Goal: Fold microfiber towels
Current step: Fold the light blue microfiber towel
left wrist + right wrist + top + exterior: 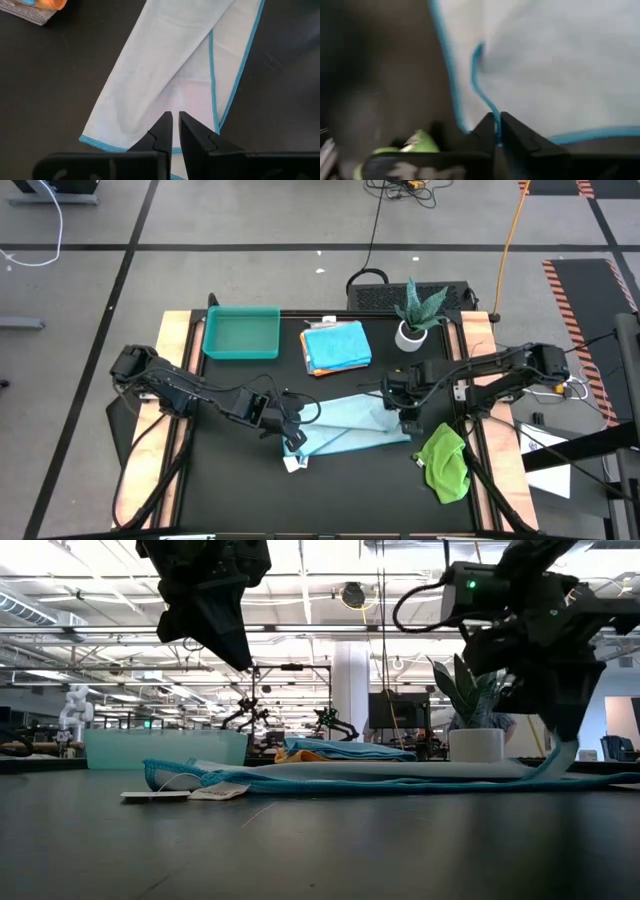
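Right gripper (497, 131) jaws pinch the pale blue towel (345, 425); left gripper (175, 131) jaws nearly closed, empty; white tags (185, 794) unreadable.

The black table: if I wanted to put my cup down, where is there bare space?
The widest bare stretch of the black table is the near strip, below the pale blue towel and left of the green towel. A smaller patch lies between the teal tray and the left arm. The middle is crowded: both end effectors, the folded stack and plant.
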